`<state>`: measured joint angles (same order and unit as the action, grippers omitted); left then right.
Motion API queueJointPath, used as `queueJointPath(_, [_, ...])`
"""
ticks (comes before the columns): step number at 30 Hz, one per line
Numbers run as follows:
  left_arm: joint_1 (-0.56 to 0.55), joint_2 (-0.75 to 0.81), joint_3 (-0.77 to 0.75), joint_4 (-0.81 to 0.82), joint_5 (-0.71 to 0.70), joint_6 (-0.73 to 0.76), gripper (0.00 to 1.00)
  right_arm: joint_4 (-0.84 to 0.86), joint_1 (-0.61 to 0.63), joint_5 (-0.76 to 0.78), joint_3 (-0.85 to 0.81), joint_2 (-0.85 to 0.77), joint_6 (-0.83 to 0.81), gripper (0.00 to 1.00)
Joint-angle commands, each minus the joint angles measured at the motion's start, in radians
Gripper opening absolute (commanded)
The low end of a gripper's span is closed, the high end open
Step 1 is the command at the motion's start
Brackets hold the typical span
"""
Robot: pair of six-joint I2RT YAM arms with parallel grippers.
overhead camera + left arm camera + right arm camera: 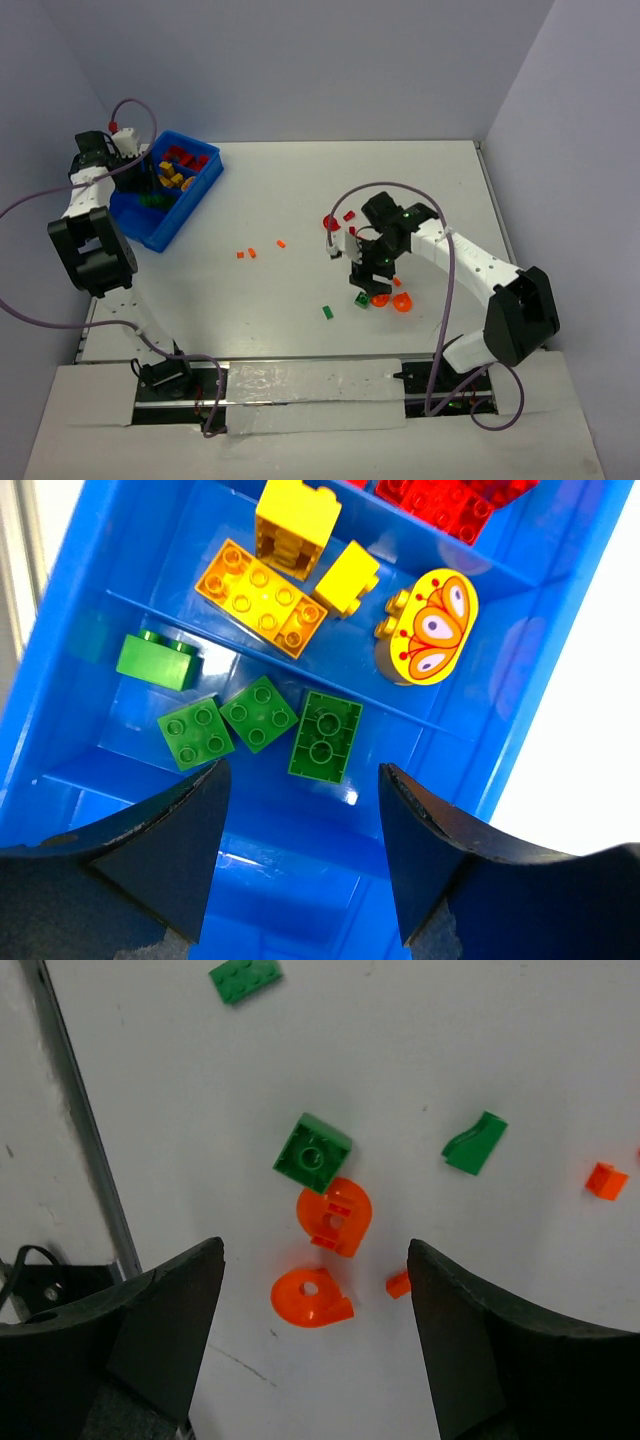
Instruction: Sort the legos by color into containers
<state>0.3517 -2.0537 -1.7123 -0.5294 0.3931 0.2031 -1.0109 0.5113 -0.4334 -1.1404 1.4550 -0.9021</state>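
Note:
The blue bin (190,205) stands at the far left. In the left wrist view its compartments (90,570) hold green bricks (259,713), yellow and orange bricks (261,597) with a butterfly-printed piece (428,627), and red bricks (450,500). My left gripper (300,775) is open and empty above the green compartment; it also shows in the top view (145,185). My right gripper (315,1250) is open and empty just above two orange rounded pieces (333,1217) (310,1298) and a green brick (312,1153) on the table; the top view shows it at centre right (368,283).
Loose on the white table: a green brick (327,312), small orange bits (253,252) (281,243), red pieces (330,222) by the right arm. In the right wrist view there are a green curved piece (475,1143), a tiny orange bit (399,1284) and another green brick (245,978).

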Motion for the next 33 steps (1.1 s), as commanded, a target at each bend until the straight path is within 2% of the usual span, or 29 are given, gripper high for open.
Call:
queueJointPath(1, [-0.006, 0.063, -0.001, 0.025, 0.020, 0.009, 0.70, 0.060, 0.061, 0.070, 0.085, -0.061, -0.149, 0.81])
queueJointPath(8, [-0.007, 0.085, 0.030, 0.035, 0.029, 0.031, 0.70, 0.174, 0.131, 0.068, 0.151, -0.034, -0.230, 0.83])
queueJointPath(13, [-0.005, 0.124, 0.095, 0.070, 0.031, 0.064, 0.72, 0.309, 0.160, 0.057, 0.214, -0.022, -0.269, 0.88])
queueJointPath(25, [-0.007, 0.172, 0.161, 0.104, 0.049, 0.062, 0.73, 0.327, 0.159, 0.021, 0.254, 0.028, -0.386, 0.92])
queueJointPath(33, [-0.005, 0.200, 0.196, 0.115, 0.049, 0.055, 0.73, 0.324, 0.157, 0.025, 0.283, 0.051, -0.403, 0.93])
